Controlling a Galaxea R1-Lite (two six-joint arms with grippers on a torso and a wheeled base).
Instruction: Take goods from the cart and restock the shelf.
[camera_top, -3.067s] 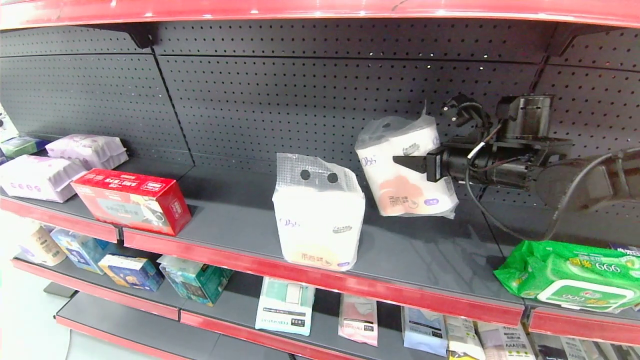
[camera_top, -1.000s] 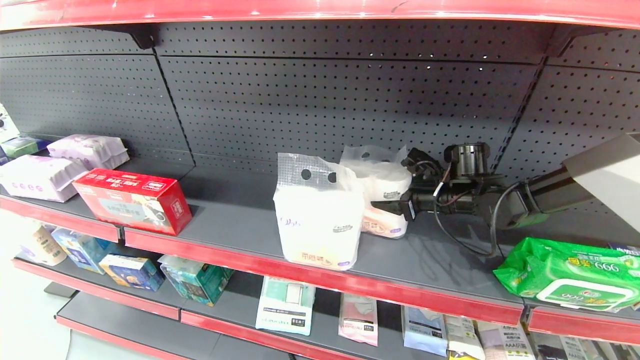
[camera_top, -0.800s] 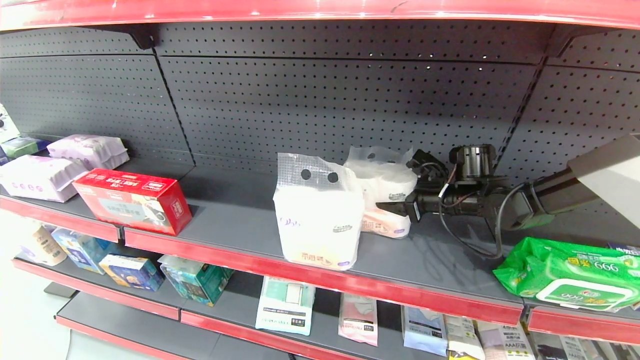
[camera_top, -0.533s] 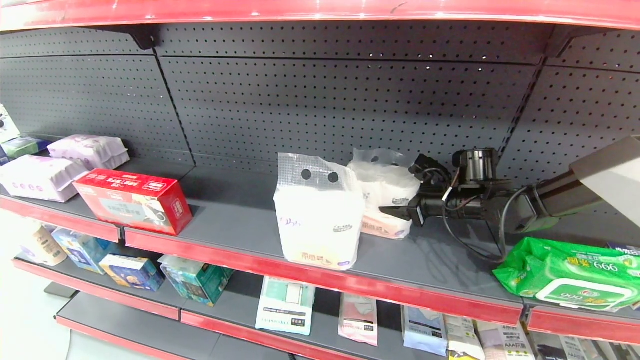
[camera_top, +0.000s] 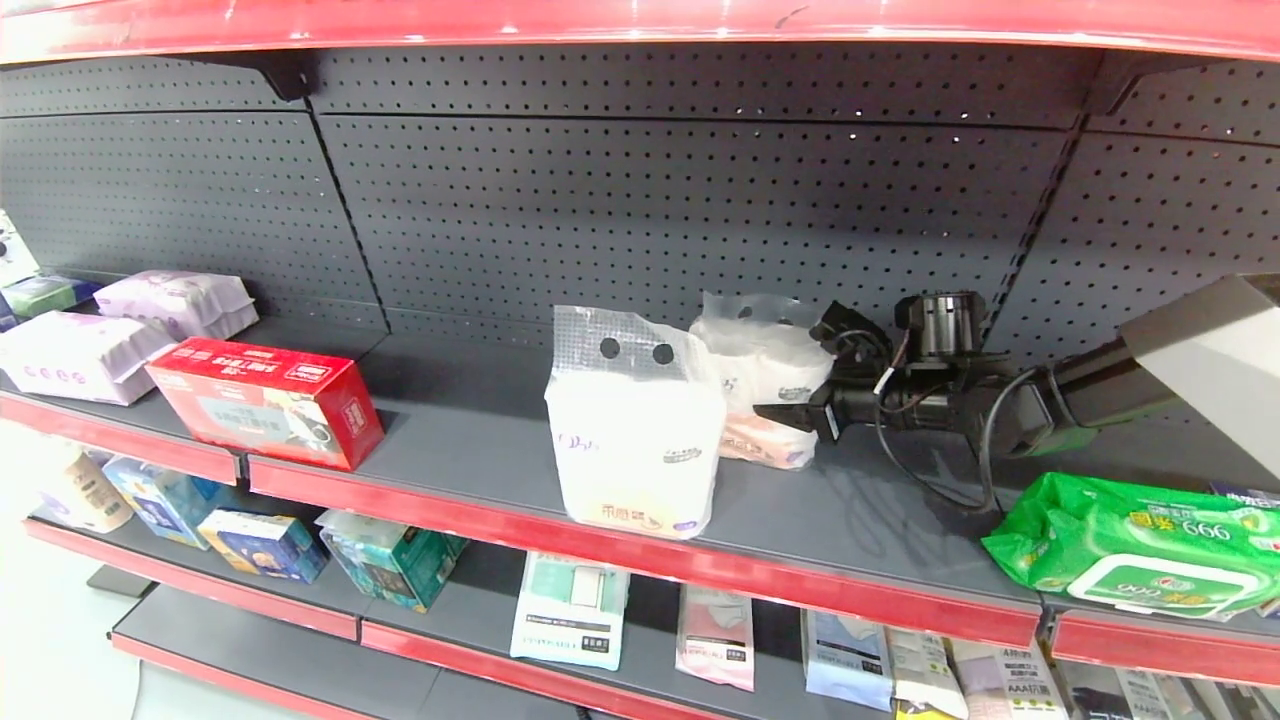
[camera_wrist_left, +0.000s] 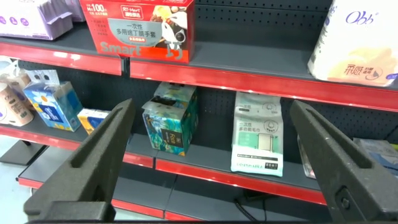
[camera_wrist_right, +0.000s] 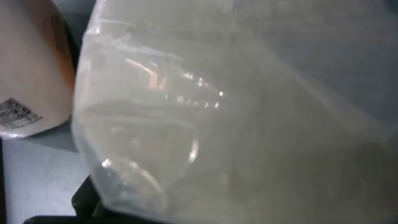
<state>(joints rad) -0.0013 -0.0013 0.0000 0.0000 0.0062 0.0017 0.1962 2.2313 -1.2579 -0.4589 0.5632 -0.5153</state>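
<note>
Your right hand (camera_top: 778, 413) is clamped on the rear tissue pack (camera_top: 752, 372), which is set down on the shelf (camera_top: 470, 440) just behind the front tissue pack (camera_top: 635, 445), probably to fill the row back to front. Your left hand (camera_wrist_left: 209, 112) is wide open and empty.

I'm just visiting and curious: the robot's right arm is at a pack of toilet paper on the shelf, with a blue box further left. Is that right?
Not quite. The head view shows the box is red, not blue. The rest holds: the right gripper is at the pack of toilet paper on the shelf, the box further left.
</note>
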